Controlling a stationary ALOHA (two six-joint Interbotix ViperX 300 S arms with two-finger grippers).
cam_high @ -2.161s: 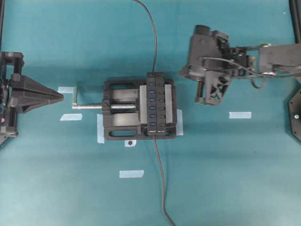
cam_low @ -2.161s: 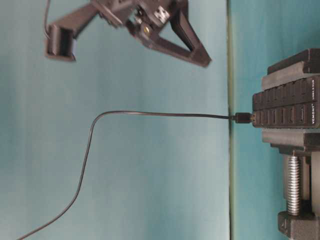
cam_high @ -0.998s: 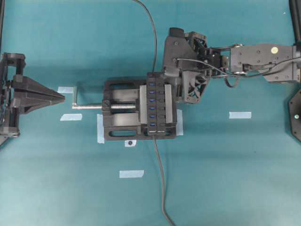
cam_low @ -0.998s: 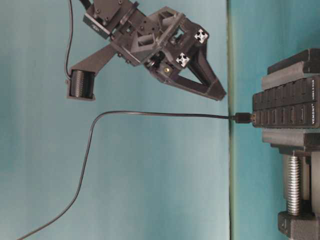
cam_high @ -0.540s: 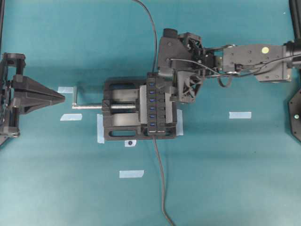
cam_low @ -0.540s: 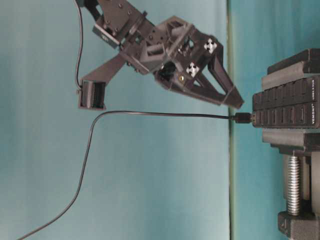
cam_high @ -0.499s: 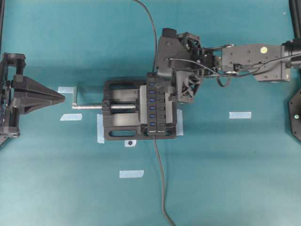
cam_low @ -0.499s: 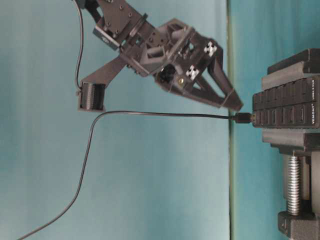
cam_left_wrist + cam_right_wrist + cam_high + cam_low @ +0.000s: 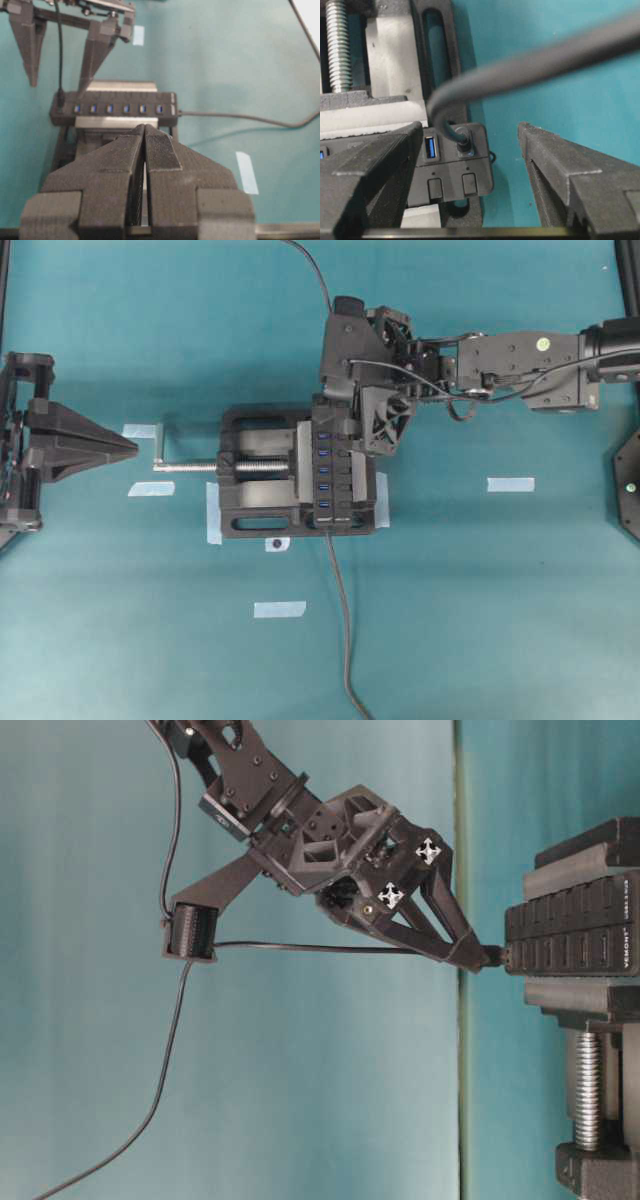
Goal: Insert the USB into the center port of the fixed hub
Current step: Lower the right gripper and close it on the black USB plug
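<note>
While my right gripper [image 9: 470, 165] stands spread wide around the small black USB plug [image 9: 461, 140], gripping nothing, the plug apparently sits in an end slot of the long black hub [image 9: 331, 465], so moving it to the center port [image 9: 323, 464] remains.

Right claw [image 9: 470, 150] opened wide & came down from upper right to straddle the USB [image 9: 462, 140]

right claw [image 9: 345, 410] is reaching in from the right, spread wide and angled down, while left claw [image 9: 128, 443] sits pinched closed far left
</note>
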